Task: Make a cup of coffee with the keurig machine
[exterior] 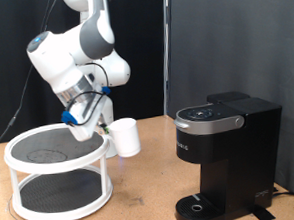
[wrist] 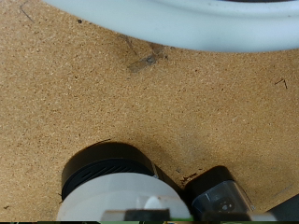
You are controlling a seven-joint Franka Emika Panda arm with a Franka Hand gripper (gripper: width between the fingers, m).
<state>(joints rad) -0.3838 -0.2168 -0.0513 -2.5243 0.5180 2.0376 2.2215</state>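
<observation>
In the exterior view my gripper (exterior: 104, 124) is shut on the handle of the small white cup (exterior: 125, 137). It holds the cup just past the right edge of a white rack, left of the keurig machine (exterior: 228, 150). The black machine stands at the exterior view's right with its lid down and its round drip base (exterior: 198, 205) bare. In the wrist view a white curved surface (wrist: 187, 23) crosses the picture over brown table. I cannot tell if it is the cup or the rack. The fingers do not show clearly there.
A white two-tier round rack (exterior: 59, 175) with dark mesh shelves stands at the exterior view's left, under the arm. The brown table (exterior: 142, 195) lies between rack and machine. A black ridged round part (wrist: 107, 168) shows in the wrist view.
</observation>
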